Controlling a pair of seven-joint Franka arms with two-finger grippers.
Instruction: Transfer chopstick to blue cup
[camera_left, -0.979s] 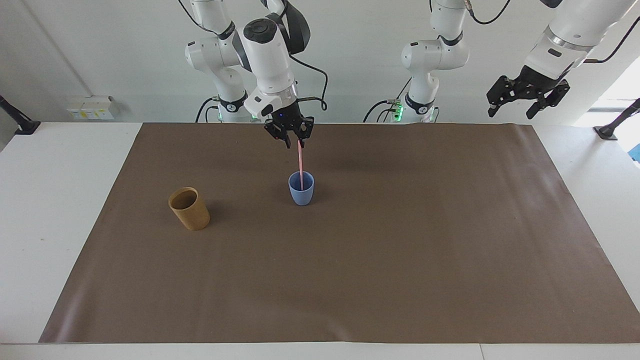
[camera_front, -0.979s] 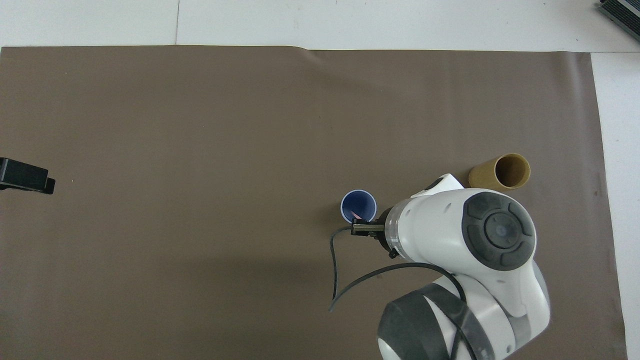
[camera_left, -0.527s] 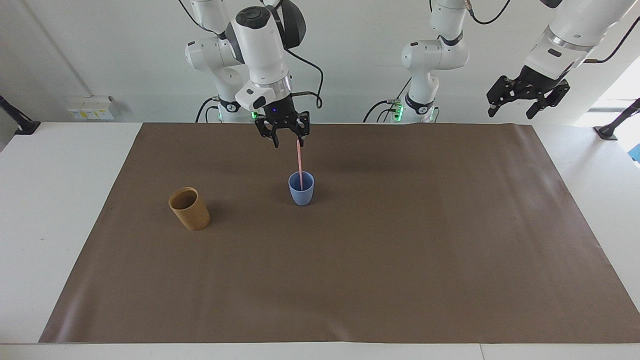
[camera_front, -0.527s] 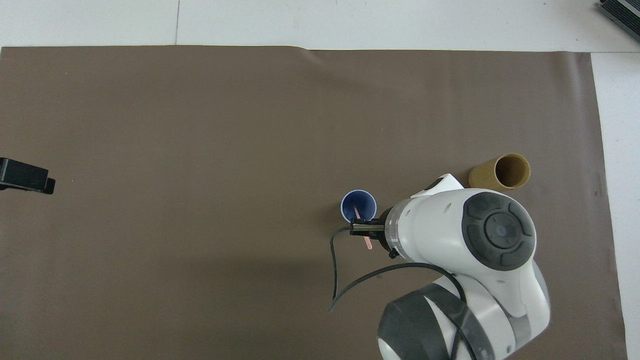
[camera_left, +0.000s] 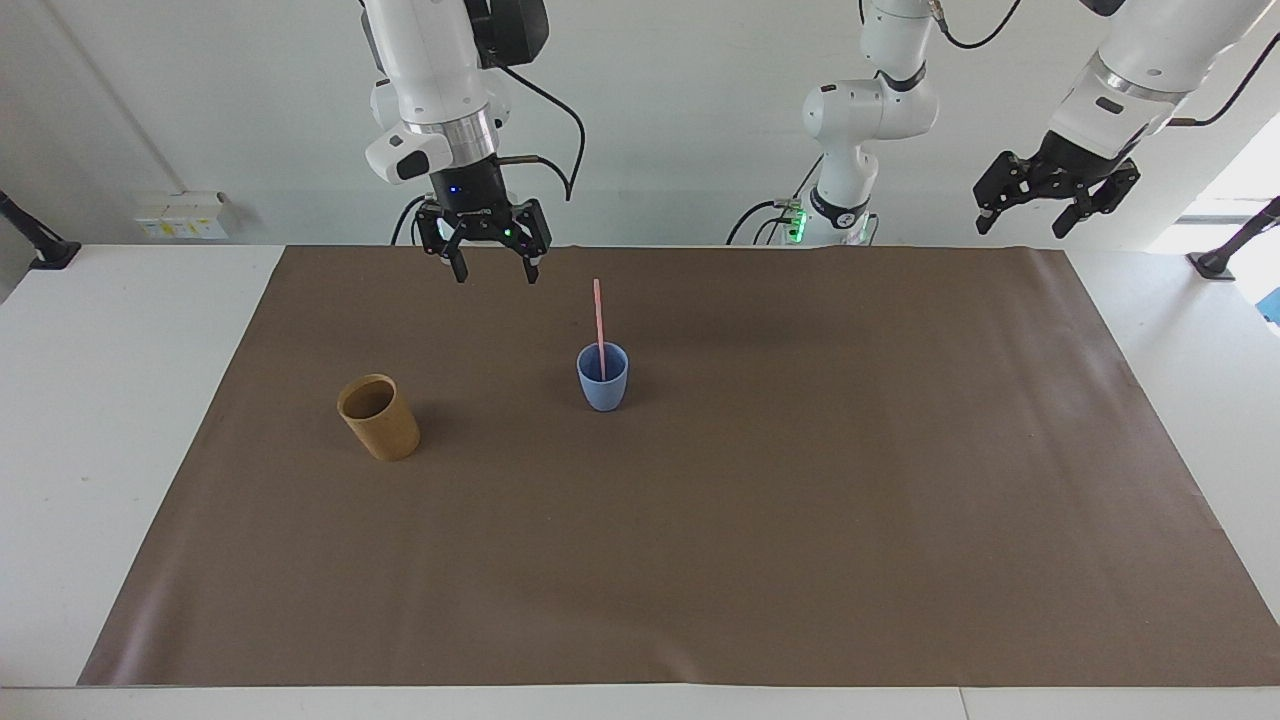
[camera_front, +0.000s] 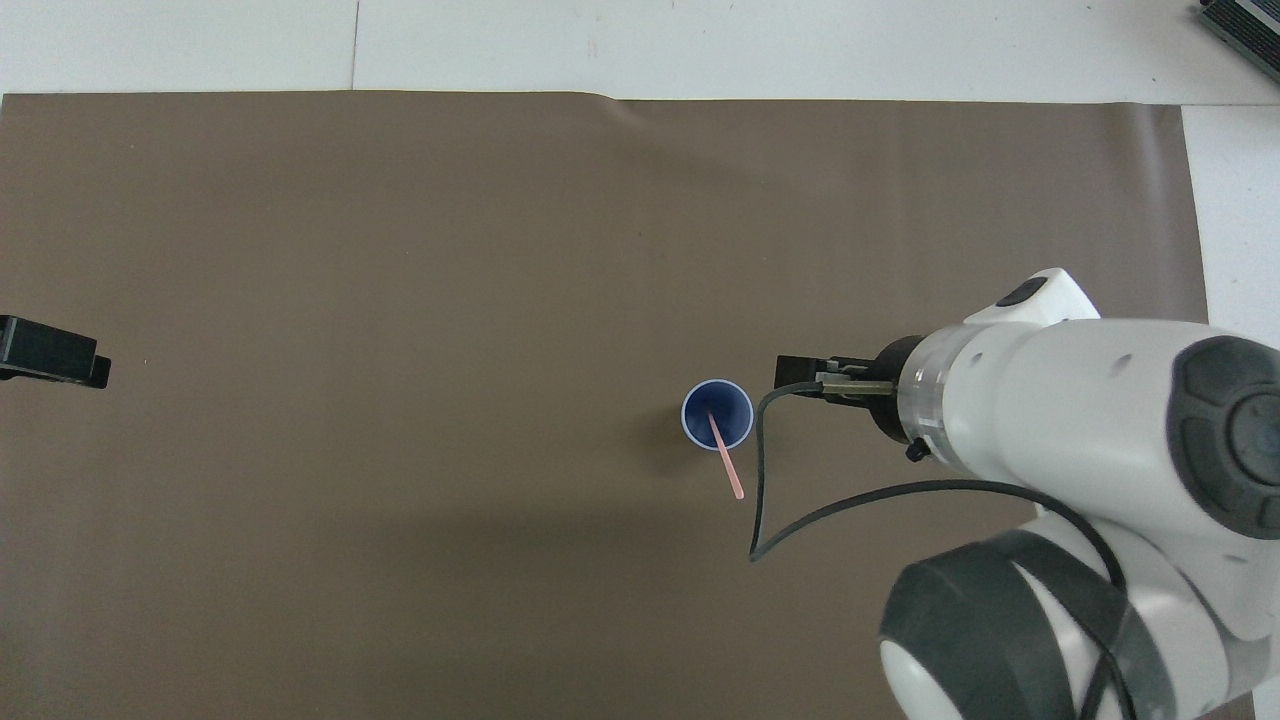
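We see the chopstick standing in the blue cup, its lower end inside and its upper end rising well above the rim, leaning a little toward the robots. In the overhead view the chopstick slants out over the rim of the blue cup on the robots' side.

A second ago the right pincer held the stick's top end directly over the cup; half a second ago its fingers were already parting beside the stick. Now the right pincer has let go and has swung away toward the right arm's end of the worktop, raised over the brown mat, its fingers spread wide apart and holding nothing. We see clear space between it and the chopstick. From above, the right pincer shows only partly under the arm's wrist, beside the blue cup.

The blue cup has not moved. The tan cup stays where it was, well apart from the blue cup toward the right arm's end; in the overhead view the arm now covers it.

The left pincer waits high over the left arm's end of the worktop, unchanged, its fingers apart and empty.
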